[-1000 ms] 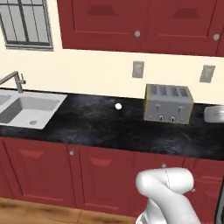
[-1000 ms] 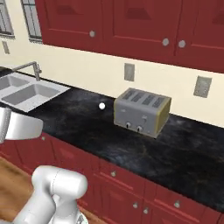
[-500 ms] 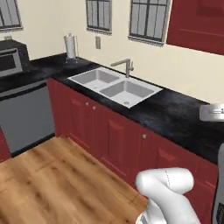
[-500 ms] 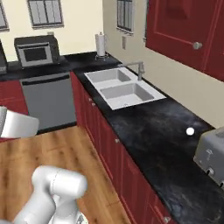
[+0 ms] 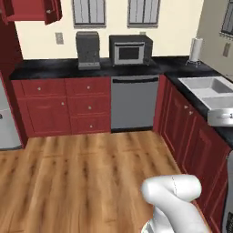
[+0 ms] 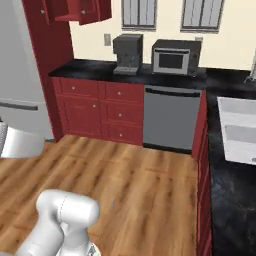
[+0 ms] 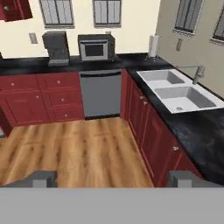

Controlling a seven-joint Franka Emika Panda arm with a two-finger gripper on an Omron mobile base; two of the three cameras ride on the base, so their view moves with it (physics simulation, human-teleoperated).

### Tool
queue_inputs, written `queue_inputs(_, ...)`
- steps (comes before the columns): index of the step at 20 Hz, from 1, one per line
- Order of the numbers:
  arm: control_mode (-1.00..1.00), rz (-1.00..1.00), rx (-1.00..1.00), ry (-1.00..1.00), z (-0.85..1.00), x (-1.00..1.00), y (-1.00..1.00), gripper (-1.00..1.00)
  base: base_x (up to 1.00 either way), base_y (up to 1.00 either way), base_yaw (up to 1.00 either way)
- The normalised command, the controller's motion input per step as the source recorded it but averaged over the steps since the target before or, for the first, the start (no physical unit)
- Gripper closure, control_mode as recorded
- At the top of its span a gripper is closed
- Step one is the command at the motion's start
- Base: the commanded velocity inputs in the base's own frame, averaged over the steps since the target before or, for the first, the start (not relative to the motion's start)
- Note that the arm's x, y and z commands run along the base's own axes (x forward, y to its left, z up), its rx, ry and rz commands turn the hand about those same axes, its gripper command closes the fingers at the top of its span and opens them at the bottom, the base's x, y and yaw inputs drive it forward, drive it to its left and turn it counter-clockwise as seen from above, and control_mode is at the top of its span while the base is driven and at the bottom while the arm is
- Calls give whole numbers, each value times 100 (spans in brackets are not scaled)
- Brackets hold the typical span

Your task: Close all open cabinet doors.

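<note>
So right now my fingers point(image 7: 112, 178) are spread wide with nothing between them, just hanging over the wood floor point(image 5: 86, 173) and looking out across the kitchen. Nothing is within reach yet.

Nearest to me on the right is the run of lower red cupboards point(image 7: 151, 131) under the black table point(image 7: 205, 131) with the double sink point(image 7: 175, 89). Those fronts all look shut to me, so I don't think there's anything to do there.

Further out, the far wall has the dishwasher point(image 5: 133, 102), drawers point(image 5: 88, 107) beside it, and up on the table a coffee machine point(image 5: 87, 49) and microwave point(image 5: 130, 49).

The actual job is up in the far left corner: the cabinet doors point(image 5: 45, 10) hang swung out from the wall, to the left of the coffee machine and next to the tall red panel point(image 6: 45, 65) by the fridge point(image 6: 20, 85). I can only see their bottom edges, so I can't tell how far open they are or how many.

My guess for doing this well: drive across the floor first, stop short of the drawers, then raise the arm and push on the flat face of a door near its free edge, not the knob side of the hinge.

Room-wise, the floor is wide open in the middle. The tight spots are the right-hand table edge beside me, the fridge side on the left, and the coffee machine sitting to the right of the doors.
</note>
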Motion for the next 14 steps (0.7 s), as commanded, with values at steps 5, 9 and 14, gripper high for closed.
queue_inputs(5, 100, 0, 0, 0, 0, 0, 0, -100, 8, 4, 96)
queue_inputs(9, 100, 0, 0, 0, 0, 0, 0, -100, 95, 26, 30)
queue_inputs(14, 100, 0, 0, 0, 0, 0, 0, -100, 100, 0, 7)
